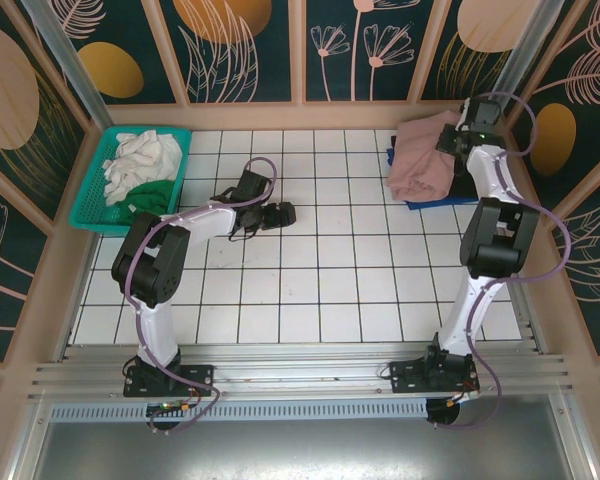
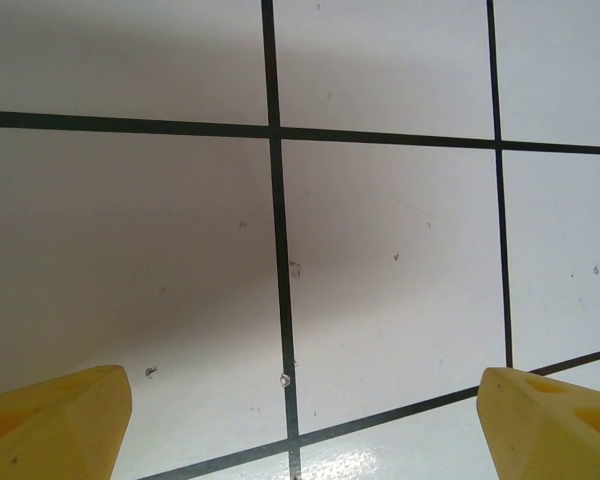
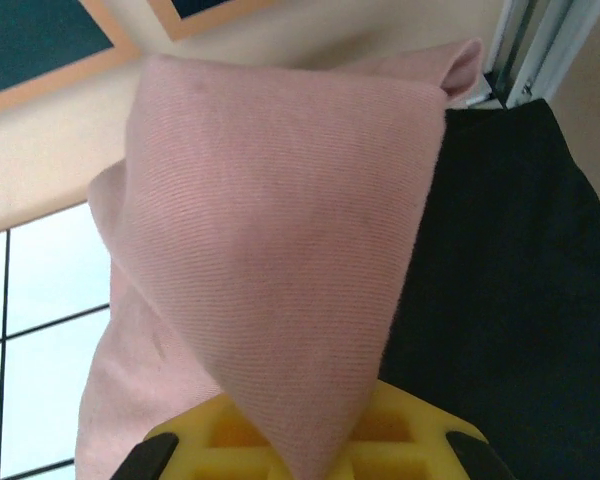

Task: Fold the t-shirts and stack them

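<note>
Right jaws clamp pink t-shirt (over black one) | left jaws spread

The left arm, white links with black joints, bends sharply at the elbow and lies low, reaching forward and to the right. Its left gripper has its yellow fingers spread wide apart (one at each lower corner of the wrist view). The right arm stretches nearly straight to the far right, and the right gripper pinches a fold of the dusty-pink cloth t-shirt
</note>
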Available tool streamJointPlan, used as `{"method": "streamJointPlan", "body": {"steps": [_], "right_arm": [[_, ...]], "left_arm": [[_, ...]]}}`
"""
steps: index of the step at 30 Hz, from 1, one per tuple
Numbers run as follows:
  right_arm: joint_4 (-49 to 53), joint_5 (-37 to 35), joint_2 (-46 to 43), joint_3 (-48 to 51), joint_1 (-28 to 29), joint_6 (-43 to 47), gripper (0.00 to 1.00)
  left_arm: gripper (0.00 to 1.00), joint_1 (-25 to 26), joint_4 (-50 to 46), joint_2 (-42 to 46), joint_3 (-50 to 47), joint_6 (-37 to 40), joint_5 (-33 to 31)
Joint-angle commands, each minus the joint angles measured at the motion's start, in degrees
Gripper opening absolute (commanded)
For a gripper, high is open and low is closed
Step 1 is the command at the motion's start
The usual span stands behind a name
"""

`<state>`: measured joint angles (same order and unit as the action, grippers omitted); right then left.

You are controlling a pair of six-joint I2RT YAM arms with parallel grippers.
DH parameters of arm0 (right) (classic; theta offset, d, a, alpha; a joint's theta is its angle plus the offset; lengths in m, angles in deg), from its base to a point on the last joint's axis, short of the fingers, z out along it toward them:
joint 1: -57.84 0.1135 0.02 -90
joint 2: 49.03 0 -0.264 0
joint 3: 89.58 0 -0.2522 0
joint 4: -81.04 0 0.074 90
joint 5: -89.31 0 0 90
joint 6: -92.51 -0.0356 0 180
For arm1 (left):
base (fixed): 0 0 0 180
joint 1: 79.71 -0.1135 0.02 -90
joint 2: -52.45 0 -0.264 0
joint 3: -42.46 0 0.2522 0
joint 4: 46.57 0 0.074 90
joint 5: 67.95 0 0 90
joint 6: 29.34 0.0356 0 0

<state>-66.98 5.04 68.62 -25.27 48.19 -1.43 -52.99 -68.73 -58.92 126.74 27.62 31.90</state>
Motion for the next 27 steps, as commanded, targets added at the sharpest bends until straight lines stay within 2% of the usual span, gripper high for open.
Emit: {"method": "streamJointPlan", "body": {"steps": [1,4,7,12,15,16,17,18,24,27], "right_arm": [[-11.4,5.0,-1.7,3.9,-4.3,-0.1,0.00],[-14.2,8.1,-0.4,4.2,-7.4,0.8,0.00],[-13.5,14.7,3.5,0.6,-10.3,2.4,0.00],[-6.0,23.4,11.4,-8.4,-13.1,8.7,0.00],[3.1,25.8,17.7,-17.5,-13.6,11.8,0.15],[5.1,23.7,19.2,-20.4,-13.6,11.5,0.23],[6.3,21.0,20.1,-22.2,-13.6,10.8,0.36],[7.2,18.9,20.4,-23.3,-13.6,10.4,0.45],[8.0,2.6,15.9,-23.1,-13.5,2.7,0.69],[4.2,-5.7,10.7,-16.7,-13.0,-1.0,0.78]], "left_arm": [[0.89,-0.3,-1.6,0.0,-1.2,1.0,-0.3],[0.89,-0.4,-1.6,0.5,-1.9,1.0,-0.6],[0.89,-0.4,-2.0,0.5,-1.7,1.0,-0.6],[0.89,-0.4,-2.3,1.0,-1.8,0.8,-0.8],[0.89,-0.3,-2.4,1.2,-2.0,0.5,-1.1],[0.89,-0.4,-2.4,1.2,-2.0,0.4,-1.1],[0.89,-0.4,-2.4,1.1,-2.0,0.3,-1.1],[0.89,-0.3,-2.3,1.1,-2.0,0.1,-1.0],[0.88,-0.3,-1.7,1.5,-2.8,-0.4,-0.5],[0.88,-0.4,-1.5,2.0,-3.3,-0.4,-0.4]]}}
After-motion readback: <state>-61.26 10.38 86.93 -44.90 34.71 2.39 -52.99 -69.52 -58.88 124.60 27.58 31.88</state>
